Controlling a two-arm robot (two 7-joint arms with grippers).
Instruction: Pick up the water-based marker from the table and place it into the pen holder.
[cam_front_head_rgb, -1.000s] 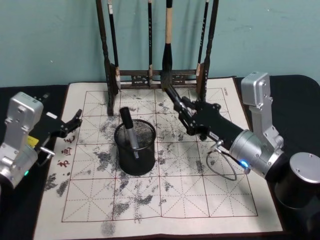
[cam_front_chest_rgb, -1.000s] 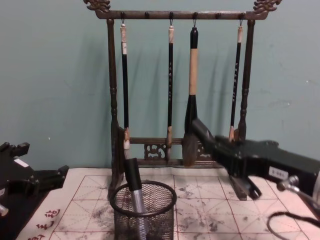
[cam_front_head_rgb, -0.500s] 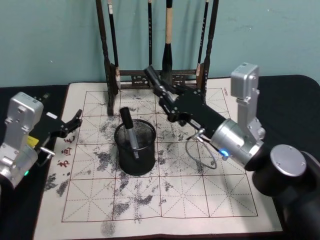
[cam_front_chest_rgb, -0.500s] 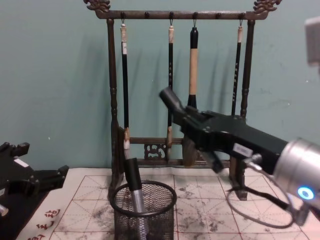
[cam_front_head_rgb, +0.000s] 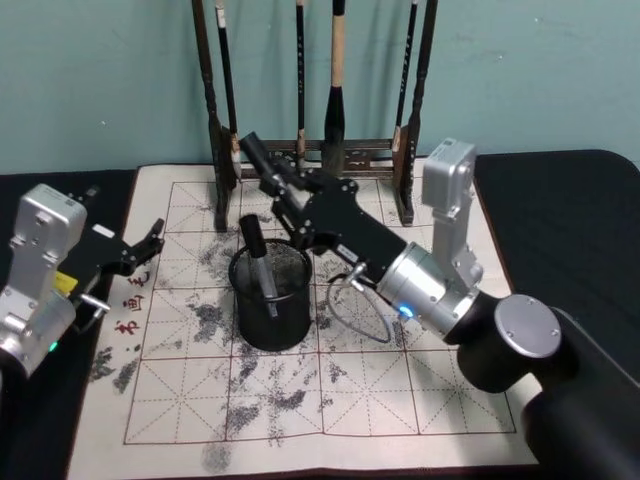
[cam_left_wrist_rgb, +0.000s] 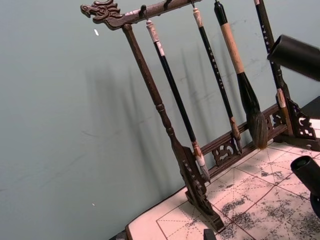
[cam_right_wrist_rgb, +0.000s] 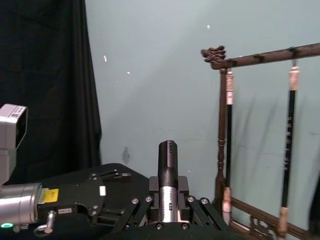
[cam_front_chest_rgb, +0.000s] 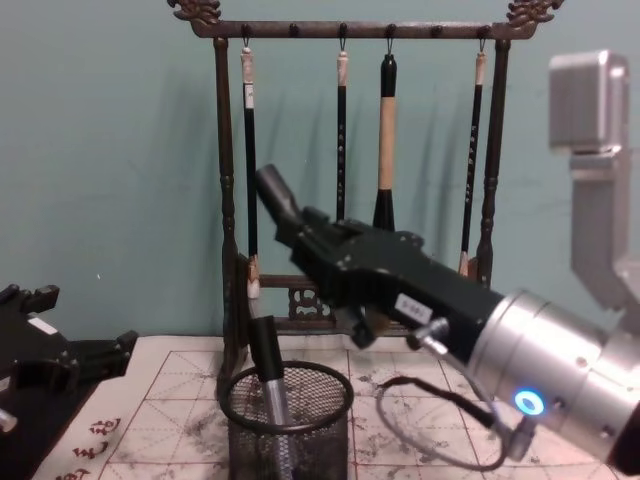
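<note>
The left tool (cam_front_head_rgb: 148, 248) hovers by the left edge of the ink-stained grid mat (cam_front_head_rgb: 330, 400), fingers spread with nothing between them. To its right the black mesh pen holder (cam_front_head_rgb: 272, 325) stands on the mat, another marker (cam_front_head_rgb: 252, 238) leaning inside. Above the holder, the right tool (cam_front_head_rgb: 283, 188) is clamped on the water-based marker (cam_front_head_rgb: 258, 158), whose black end juts up beyond the fingers, clear of the holder. Behind this tool stands the wooden brush rack (cam_front_head_rgb: 424, 90) with hanging brushes (cam_front_head_rgb: 337, 70).

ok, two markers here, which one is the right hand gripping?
The raised marker, black cap poking out of the right hand. The other marker stands tilted inside the pen holder, untouched.
</note>
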